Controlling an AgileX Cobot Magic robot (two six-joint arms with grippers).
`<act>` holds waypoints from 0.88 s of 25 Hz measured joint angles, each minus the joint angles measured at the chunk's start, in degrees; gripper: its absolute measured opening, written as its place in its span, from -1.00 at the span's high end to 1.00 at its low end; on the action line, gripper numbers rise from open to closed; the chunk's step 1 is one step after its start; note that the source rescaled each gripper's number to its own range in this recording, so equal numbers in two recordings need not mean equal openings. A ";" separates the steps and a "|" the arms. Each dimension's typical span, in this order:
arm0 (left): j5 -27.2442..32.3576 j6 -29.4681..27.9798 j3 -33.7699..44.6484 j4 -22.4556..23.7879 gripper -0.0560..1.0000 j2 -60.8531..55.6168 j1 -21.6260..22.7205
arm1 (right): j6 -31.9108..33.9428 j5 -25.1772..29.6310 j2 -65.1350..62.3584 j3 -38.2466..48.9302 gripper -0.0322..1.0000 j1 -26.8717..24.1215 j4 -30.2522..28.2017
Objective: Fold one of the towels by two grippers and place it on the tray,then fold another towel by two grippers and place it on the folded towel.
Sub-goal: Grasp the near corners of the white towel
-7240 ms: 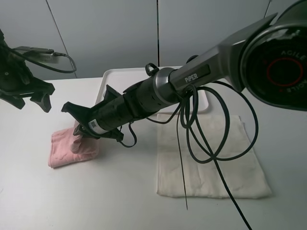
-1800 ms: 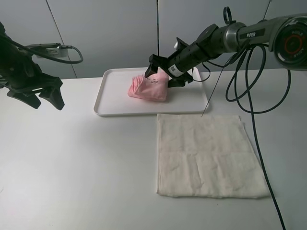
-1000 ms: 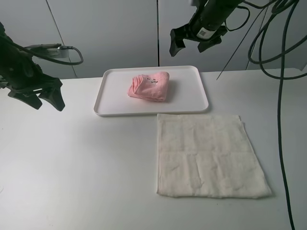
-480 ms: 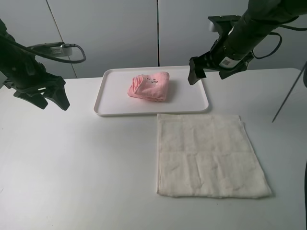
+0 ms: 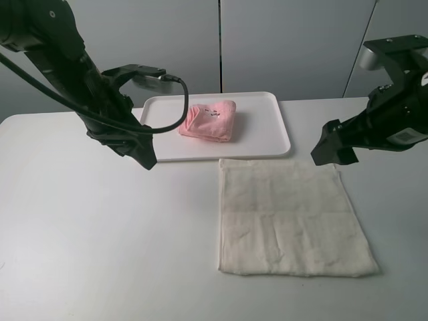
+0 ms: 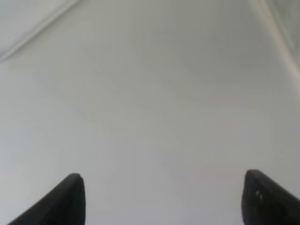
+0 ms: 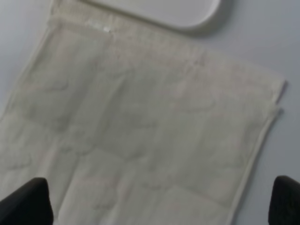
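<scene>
Exterior high view: a folded pink towel [image 5: 208, 121] sits on the far tray [image 5: 269, 139], and a cream towel [image 5: 287, 217] lies flat on the counter [image 5: 100, 234]. The left gripper [image 5: 137, 152] and right gripper [image 5: 336, 151] hover empty, jaws apart.

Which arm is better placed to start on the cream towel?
Likely right. The open right hand hovers by the cream towel's far right corner, wrist camera facing the cloth. The open left hand is over bare table, beside the tray.

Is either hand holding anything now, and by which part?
Nothing is held. The left hand and right hand are both open and empty; the cream towel lies flat.
</scene>
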 joint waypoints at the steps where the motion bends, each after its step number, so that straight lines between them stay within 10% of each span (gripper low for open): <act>1: -0.26 0.46 0.00 0.61 -0.76 0.00 -1.43 | -1.04 1.15 -1.39 1.08 -1.00 0.00 -0.15; 11: -3.03 6.33 0.00 5.83 -0.76 0.00 -16.24 | -28.25 12.23 -5.44 5.24 -1.00 0.00 -4.67; 22: -6.12 10.87 0.00 9.18 -0.97 0.87 -25.38 | -41.38 13.22 -5.44 5.24 -1.00 0.00 -4.67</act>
